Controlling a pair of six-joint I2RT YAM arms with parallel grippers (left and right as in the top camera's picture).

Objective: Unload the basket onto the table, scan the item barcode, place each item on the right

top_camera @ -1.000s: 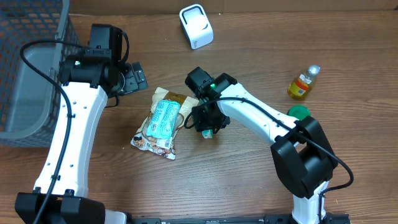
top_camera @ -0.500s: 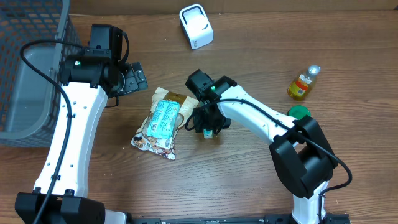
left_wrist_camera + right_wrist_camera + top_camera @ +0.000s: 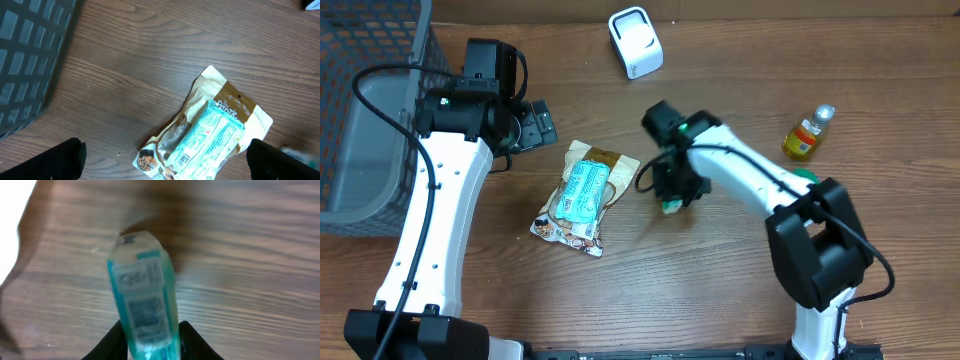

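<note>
Teal-and-white tube (image 3: 142,310) sits pinched at its lower end between the two fingers of the right gripper (image 3: 151,342), its blurred printed label facing the wrist camera above the wooden table (image 3: 720,290). From overhead, the right gripper (image 3: 672,195) holds the tube (image 3: 670,207) near the middle of the table, just right of a brown snack pouch (image 3: 582,195) with a pale blue wrapped bar lying on top of it. The tube and the pouch are apart.

A white scanner (image 3: 635,42) stands at the far edge of the table, well apart from the tube. To the right, a small bottle of yellow liquid (image 3: 807,133) stands upright, and a green lid (image 3: 800,180) shows partly behind the right arm.

The left gripper (image 3: 535,125) hangs beside the upper left of the pouch with its jaws spread wide and nothing between them. In its wrist view, the two dark fingertips (image 3: 50,162) frame the pouch (image 3: 210,130) on the wood below, with the grey mesh basket (image 3: 30,55) at the left edge. The basket (image 3: 370,110) fills the table's far left corner.
</note>
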